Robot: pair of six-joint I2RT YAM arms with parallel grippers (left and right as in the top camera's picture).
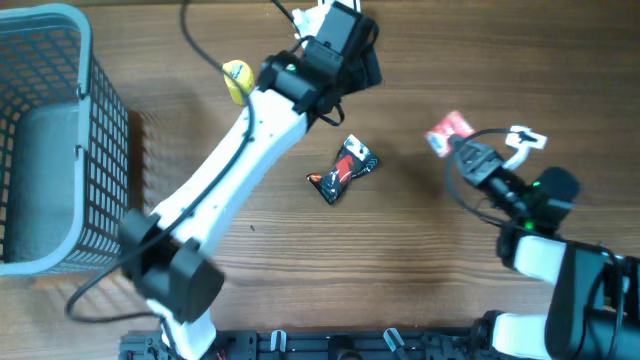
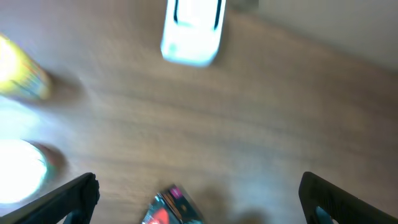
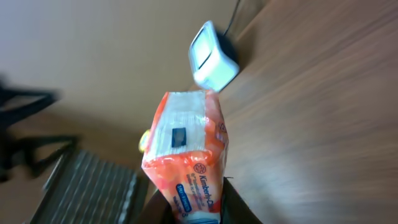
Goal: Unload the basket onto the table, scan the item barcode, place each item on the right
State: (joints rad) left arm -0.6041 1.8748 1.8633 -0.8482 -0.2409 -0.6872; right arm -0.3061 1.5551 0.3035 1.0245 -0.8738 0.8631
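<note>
**Orange tissue pack held up near the scanner**

Orange and white, the tissue pack stands up out of the right jaws, which are shut on its lower end. The wrist view shows a white side with a small dark patch, possibly the barcode, though it is too small to be sure. The pack is held clear of the wooden surface, right of centre, probably so a printed side can be turned toward the white scanner at the far edge. Whether that side already faces the scanner's window I cannot tell; a turn of the wrist may be needed. The left jaws hang wide open and empty near the scanner. A black and red packet lies flat between the arms, presumably another item. A basket sits far left.
</note>
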